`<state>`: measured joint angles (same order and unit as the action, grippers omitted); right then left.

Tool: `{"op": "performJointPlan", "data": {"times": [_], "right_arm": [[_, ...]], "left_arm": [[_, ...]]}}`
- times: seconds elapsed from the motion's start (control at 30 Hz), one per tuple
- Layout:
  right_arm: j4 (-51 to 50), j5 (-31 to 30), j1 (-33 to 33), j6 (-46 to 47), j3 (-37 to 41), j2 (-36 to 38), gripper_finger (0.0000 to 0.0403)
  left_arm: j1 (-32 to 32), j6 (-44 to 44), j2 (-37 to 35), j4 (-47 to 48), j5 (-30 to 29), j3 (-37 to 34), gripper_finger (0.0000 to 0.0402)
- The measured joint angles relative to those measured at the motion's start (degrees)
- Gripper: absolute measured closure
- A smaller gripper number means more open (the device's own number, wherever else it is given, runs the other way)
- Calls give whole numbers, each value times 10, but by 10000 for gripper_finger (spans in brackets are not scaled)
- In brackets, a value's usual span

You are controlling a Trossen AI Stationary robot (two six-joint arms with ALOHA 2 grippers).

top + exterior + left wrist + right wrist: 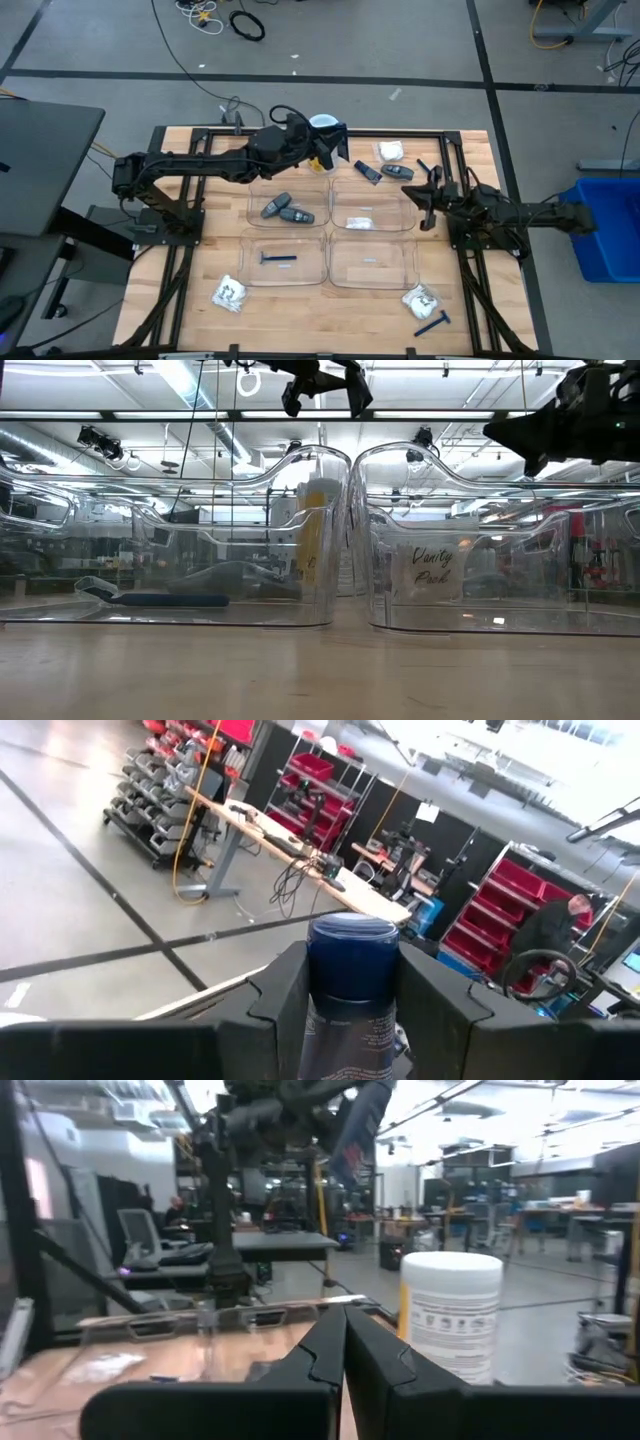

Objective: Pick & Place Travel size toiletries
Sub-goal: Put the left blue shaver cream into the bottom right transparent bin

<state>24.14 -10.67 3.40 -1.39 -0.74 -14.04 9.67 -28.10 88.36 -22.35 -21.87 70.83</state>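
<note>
Sorting partly done: left claw (345, 1020), raised, clamps a dark blue tube (348, 990); beneath it, trays (286, 206) already hold sticks, a razor and one packet; right claw (345, 1355) closed, empty; loose packets (230, 293) remain on the desk (330, 320).

Tube (348, 995) lower end cut off by left wrist picture's edge. Canister (322, 124) mostly hidden under left arm. Tray (372, 264) contents too small, perhaps razor.

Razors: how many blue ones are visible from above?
2. One razor lies in the front-left tray; the other razor lies on the table's front-right corner. Others may be hidden under the arms.
</note>
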Motion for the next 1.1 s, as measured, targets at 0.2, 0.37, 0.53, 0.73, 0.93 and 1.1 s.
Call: {"op": "performJointPlan", "data": {"times": [0.2, 0.37, 0.53, 0.73, 0.93, 1.1], "right_arm": [[5, -30, 0, -49, -50, -73, 390], [6, -44, 0, -79, -88, -129, 390], [15, -43, 0, -86, -111, -181, 390], [99, -43, 0, -98, -127, -245, 390], [109, -43, 0, -101, -164, -306, 390], [110, -43, 0, -101, -198, -354, 390]], "left_arm": [[0, 18, 0, -17, -15, 0, 262], [0, 18, 0, -17, -15, 0, 262], [0, 20, 0, -19, -15, 0, 262], [0, 28, 0, -23, -15, 0, 262], [0, 33, 0, -30, -17, 0, 262], [0, 35, 0, -30, -17, 0, 262]]}}
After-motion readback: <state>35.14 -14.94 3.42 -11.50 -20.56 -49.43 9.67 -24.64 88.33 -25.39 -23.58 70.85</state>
